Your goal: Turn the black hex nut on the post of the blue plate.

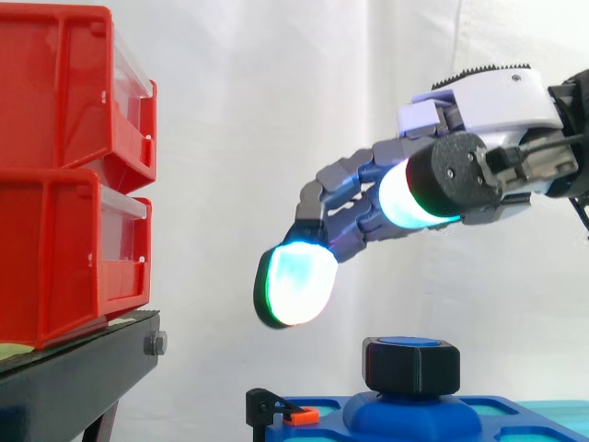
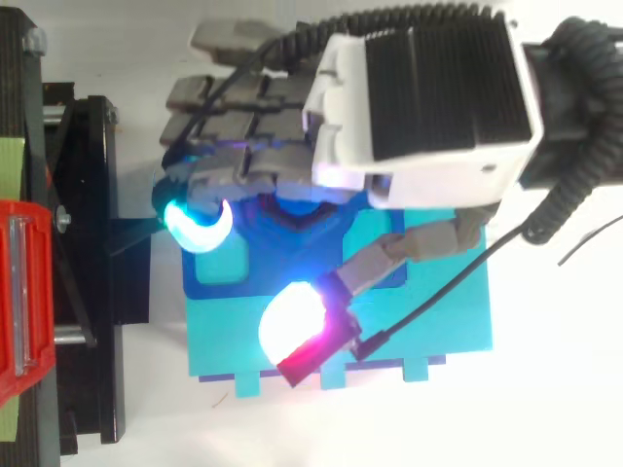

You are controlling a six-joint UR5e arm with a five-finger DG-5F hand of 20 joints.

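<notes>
so the nut [image 1: 411,366] sits on its post on the blue plate [image 1: 414,420], low in the side view, and the hand [image 1: 363,198] hangs above it, clear of it. fingers loosely bent and spread, nothing in them. red bins [image 1: 64,175] stacked off to the left
</notes>
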